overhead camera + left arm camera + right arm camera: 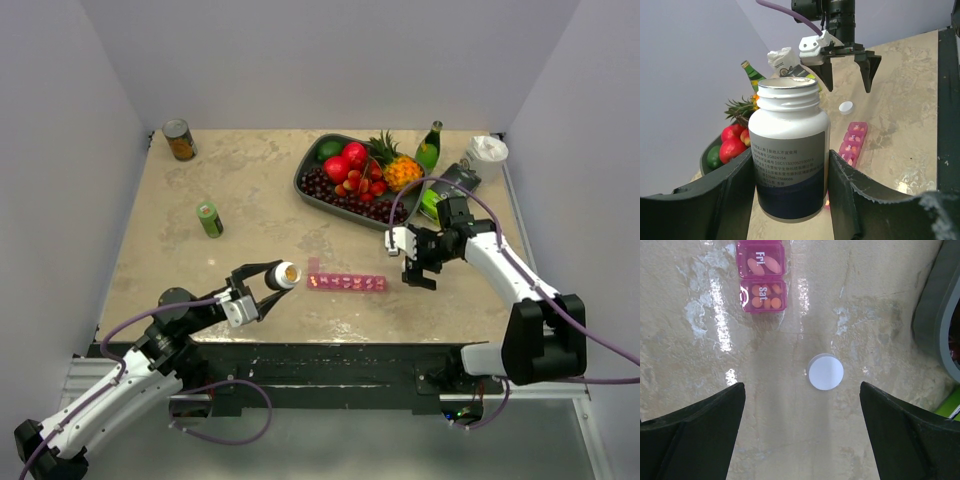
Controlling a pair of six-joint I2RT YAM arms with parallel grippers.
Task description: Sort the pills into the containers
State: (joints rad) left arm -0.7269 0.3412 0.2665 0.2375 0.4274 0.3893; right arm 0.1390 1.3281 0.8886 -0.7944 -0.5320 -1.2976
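The containers are a pink strip (pixel 345 283) (pixel 852 140) lying at the table's front centre. A lid at its left end stands up. Orange pills (pixel 763 265) show in its "Fri" and "Sat" compartments (pixel 762 277). My left gripper (pixel 278 278) (pixel 790 170) is shut on an uncapped white pill bottle (pixel 285 274) (pixel 789 150). It holds the bottle tilted, just left of the strip. The bottle's white cap (pixel 825 372) (pixel 845 107) lies flat on the table. My right gripper (pixel 420 278) (pixel 801 390) (pixel 846 75) hangs open above the cap, right of the strip, holding nothing.
A grey fruit tray (pixel 310 190) sits at the back right, with a green bottle (pixel 429 147) and a white cup (pixel 487 152) beside it. A tin can (pixel 180 140) stands at the back left and a small green can (pixel 209 219) nearer me. Walls close in three sides.
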